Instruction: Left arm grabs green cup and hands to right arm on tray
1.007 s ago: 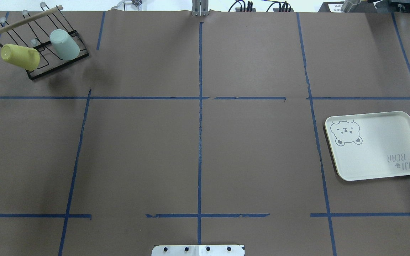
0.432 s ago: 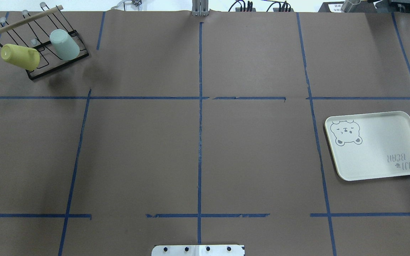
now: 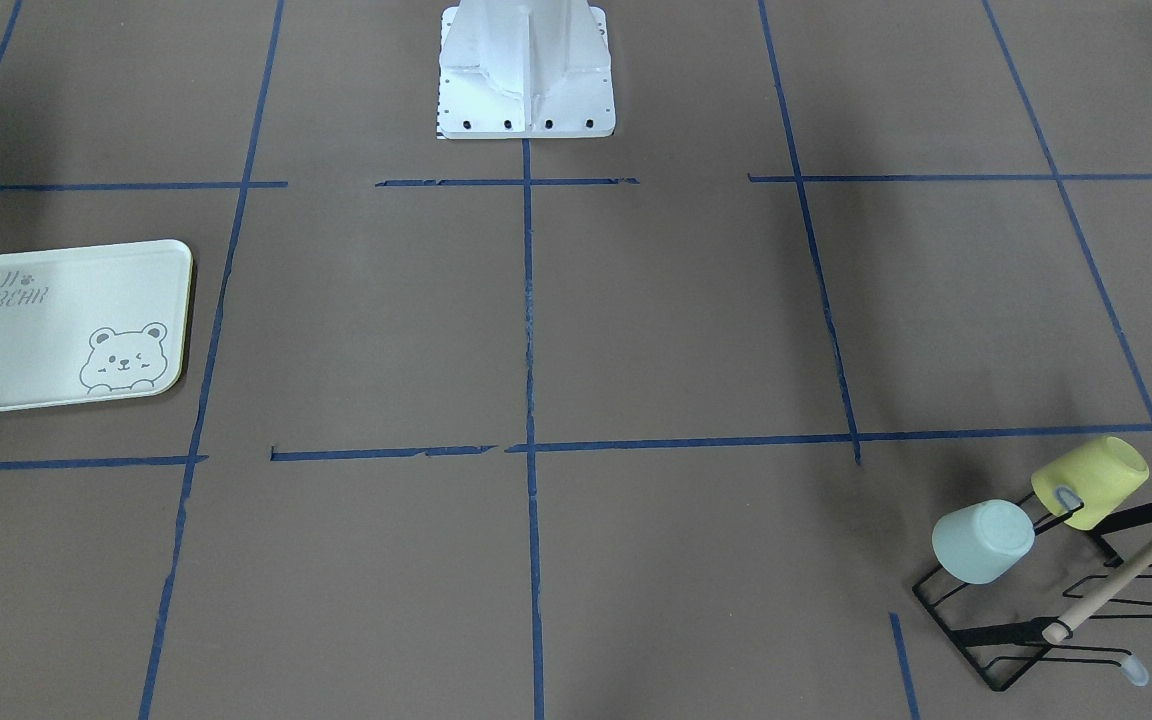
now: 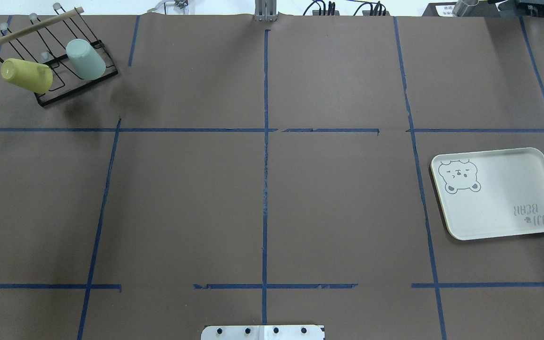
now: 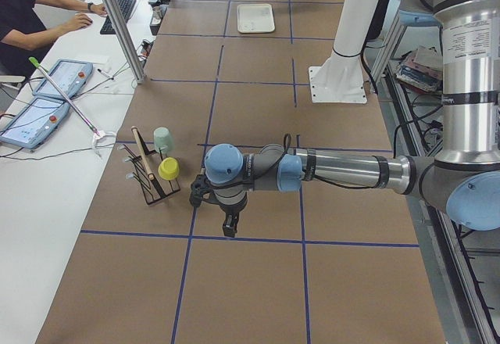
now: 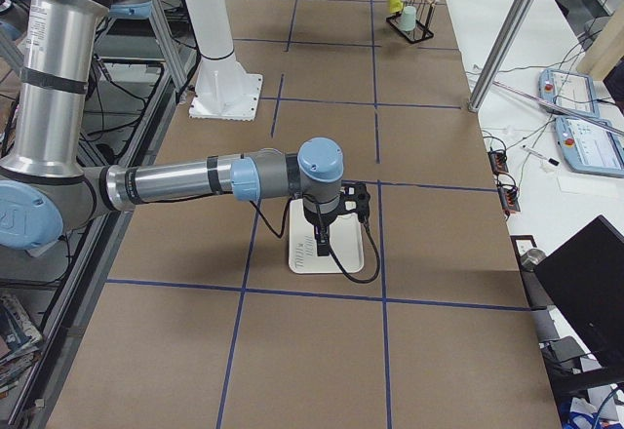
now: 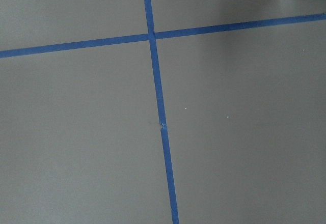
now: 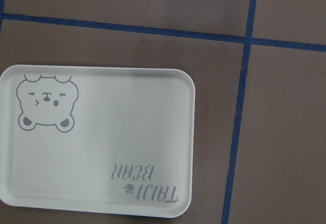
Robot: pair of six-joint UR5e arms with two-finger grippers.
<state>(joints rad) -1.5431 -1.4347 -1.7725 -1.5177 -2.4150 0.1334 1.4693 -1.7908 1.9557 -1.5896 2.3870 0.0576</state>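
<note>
Looking down from the operators' side, the front-facing view puts the green cup (image 3: 983, 541) on a black wire rack (image 3: 951, 632), slipped over a slanted prong and tilted, so it cannot roll. The yellow cup (image 3: 1091, 482) hangs just beside it on the next prong. The tray (image 3: 36, 330) lies flat at the opposite end of the table, well apart from the rack. That distance is probably why a hand-over is needed.

Neither arm reaches into the overhead view. It shows the rack in the far corner on the robot's left and the tray on its right.

From the left end, the left arm (image 5: 336, 172) stretches out high over the table. Its gripper (image 5: 229, 223) points down near the rack but not touching it or the cup. I cannot tell how its jaws are set.

From the right end, the right arm (image 6: 175, 183) holds its gripper (image 6: 322, 244) above the tray, likely waiting to receive. Its jaws cannot be judged either.

The left wrist camera sees only brown paper and crossed blue tape (image 7: 158, 112), with no cup or fingers. Judging by that, the approach to the cup is not yet lined up.

The right wrist camera looks straight down at the tray, bear and lettering plain, with nothing on it.
</note>
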